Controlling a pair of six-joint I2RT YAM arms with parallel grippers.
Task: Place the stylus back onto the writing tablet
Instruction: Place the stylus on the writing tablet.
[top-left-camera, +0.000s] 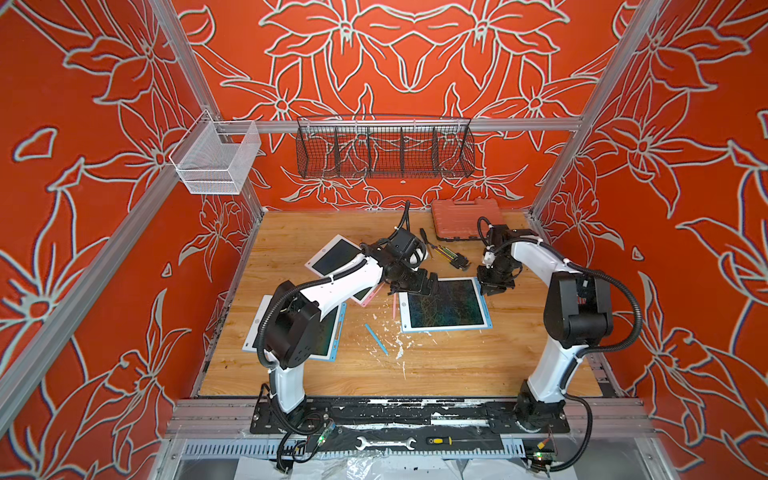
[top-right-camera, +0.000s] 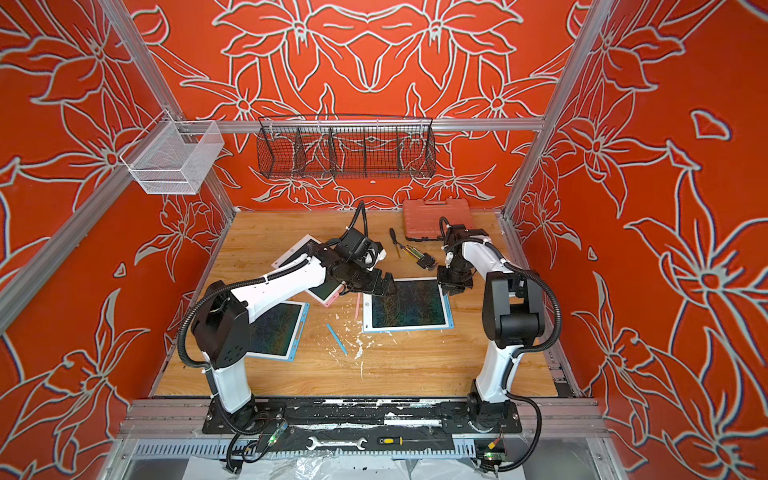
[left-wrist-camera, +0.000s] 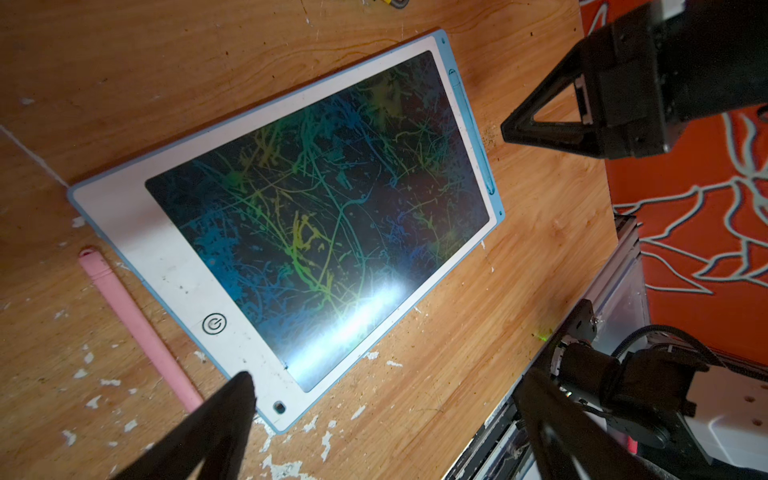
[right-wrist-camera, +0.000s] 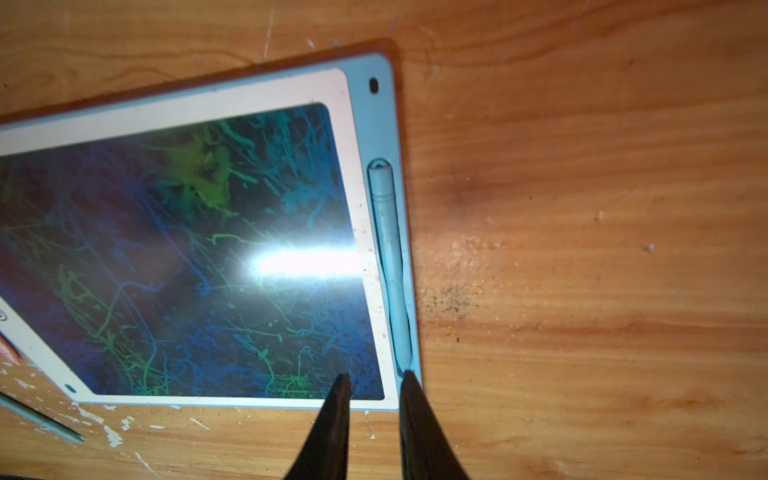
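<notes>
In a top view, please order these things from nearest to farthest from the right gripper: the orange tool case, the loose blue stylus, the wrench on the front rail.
From the right gripper:
1. The orange tool case, at the table's back edge, behind the gripper.
2. The loose blue stylus, on the table's middle, toward the front.
3. The wrench, on the front rail, off the table.

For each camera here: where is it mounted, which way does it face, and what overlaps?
Top views: high in front, looking down at the table and both arms.
Left wrist: above the blue tablet; the left gripper open, the right gripper visible.
Right wrist: over the docked blue stylus; own fingertips.
Shared: every view shows the blue tablet.
</notes>
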